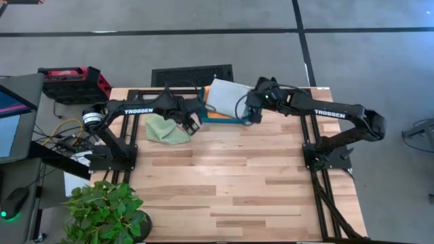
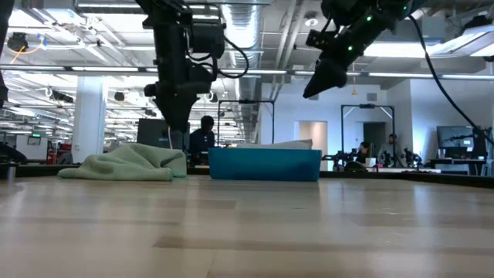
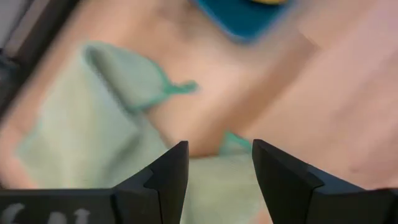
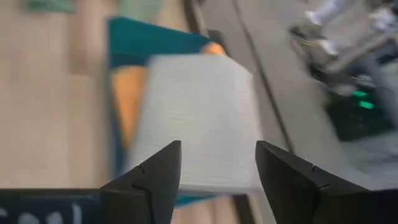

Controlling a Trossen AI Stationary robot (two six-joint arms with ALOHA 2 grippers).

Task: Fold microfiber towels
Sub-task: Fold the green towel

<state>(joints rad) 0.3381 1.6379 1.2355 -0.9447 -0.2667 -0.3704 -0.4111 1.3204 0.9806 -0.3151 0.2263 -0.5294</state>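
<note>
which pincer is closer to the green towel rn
Left. The left pincer hangs open just above the green towel's edge; the right pincer is open over the teal tray.

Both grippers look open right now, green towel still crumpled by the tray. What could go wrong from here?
The green towel lies bunched, so the open left gripper may pinch several layers, not one edge. The grey towel overhangs the teal tray; the right gripper, open above it, might nudge it off.
</note>
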